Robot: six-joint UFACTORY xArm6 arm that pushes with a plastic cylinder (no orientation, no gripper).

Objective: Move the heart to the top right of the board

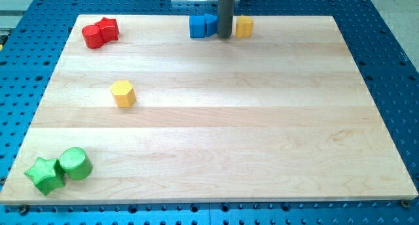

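My rod comes down at the view's top middle, and my tip rests on the board. A small yellow block, possibly the heart though its shape is hard to make out, sits just right of the tip, close to or touching the rod. A blue cube and a second blue block sit just left of the tip, and the second one is against the rod. All three lie along the board's top edge.
A red cylinder and a red star touch at the top left. A yellow hexagon lies at the left middle. A green star and a green cylinder touch at the bottom left. The wooden board lies on a blue perforated table.
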